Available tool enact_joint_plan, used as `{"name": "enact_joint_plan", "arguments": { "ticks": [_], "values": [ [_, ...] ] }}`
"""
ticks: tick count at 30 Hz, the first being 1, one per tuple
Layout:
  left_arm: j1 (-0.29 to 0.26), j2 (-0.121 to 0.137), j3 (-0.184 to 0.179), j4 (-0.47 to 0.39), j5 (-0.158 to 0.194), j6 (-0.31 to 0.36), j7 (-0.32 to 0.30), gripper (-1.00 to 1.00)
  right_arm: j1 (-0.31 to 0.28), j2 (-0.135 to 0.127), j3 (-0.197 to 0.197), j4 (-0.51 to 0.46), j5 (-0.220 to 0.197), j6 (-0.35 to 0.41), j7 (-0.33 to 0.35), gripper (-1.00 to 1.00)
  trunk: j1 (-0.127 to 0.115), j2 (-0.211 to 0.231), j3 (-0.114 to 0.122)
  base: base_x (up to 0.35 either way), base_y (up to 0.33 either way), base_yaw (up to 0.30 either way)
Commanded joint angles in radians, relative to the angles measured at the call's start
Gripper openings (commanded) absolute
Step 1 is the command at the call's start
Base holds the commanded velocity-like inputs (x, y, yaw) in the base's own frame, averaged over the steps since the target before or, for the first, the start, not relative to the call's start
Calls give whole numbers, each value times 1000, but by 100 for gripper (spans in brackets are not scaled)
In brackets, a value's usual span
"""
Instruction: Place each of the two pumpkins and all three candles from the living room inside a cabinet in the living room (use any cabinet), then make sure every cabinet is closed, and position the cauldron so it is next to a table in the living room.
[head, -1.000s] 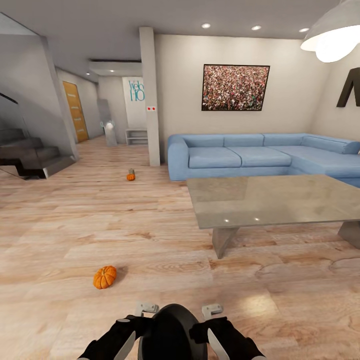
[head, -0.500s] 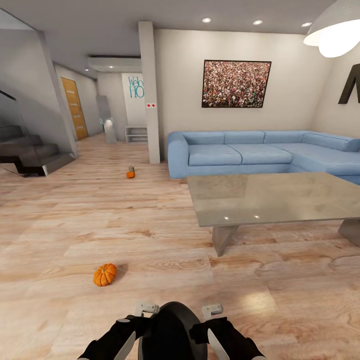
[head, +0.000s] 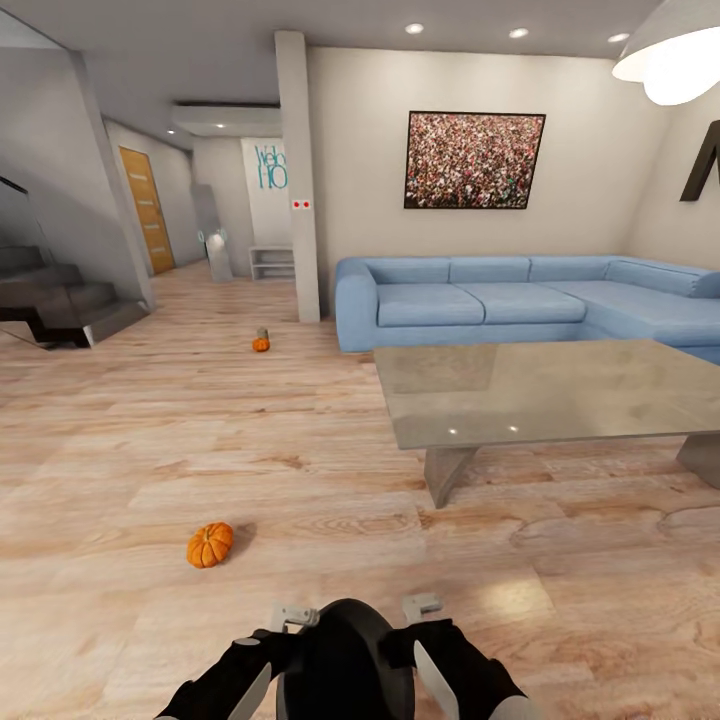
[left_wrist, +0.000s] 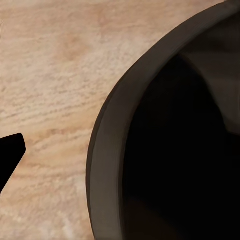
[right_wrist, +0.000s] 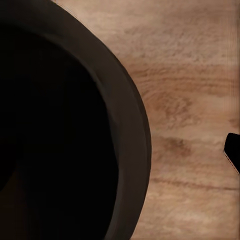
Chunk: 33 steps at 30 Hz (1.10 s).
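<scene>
Cauldron (head: 345, 660) sits between both arms at six o'clock; I cannot tell the fingers' grip. Pumpkin (head: 210, 544) lies at lower left. Better to carry the cauldron level toward the worktop (head: 540, 390).

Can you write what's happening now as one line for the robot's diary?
carrying: round black cauldron between both arms | near ribbed orange pumpkin: on wood floor | far pumpkin: by pillar | grey table: ahead right

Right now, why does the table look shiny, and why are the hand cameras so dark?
In the head view, the table top mirrors the ceiling spotlights as small bright dots and the sofa as a faint haze. In both wrist views, the black pot sits so close that its unlit inside looks plain black.
</scene>
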Motion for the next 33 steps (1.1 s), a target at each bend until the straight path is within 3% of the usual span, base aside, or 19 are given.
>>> {"name": "enact_joint_plan", "arguments": {
  "ticks": [1,11,24,33],
  "values": [
    [0,1,-5,-2,9,2,3,100,-3,0,4,-2,-11,4,-10,100,0,0,-1,0,0,0],
    [0,-1,-16,-2,8,-11,1,100,-17,0,4,9,-12,5,-9,100,0,0,-1,0,0,0],
    [0,-1,-24,-2,8,-12,1,100,-18,0,4,15,-12,4,-9,100,3,-2,-32,0,0,0],
    [0,-1,-24,-2,8,-13,1,100,-18,0,4,14,-12,4,-9,100,3,-2,-32,0,0,0]
  ]
}}
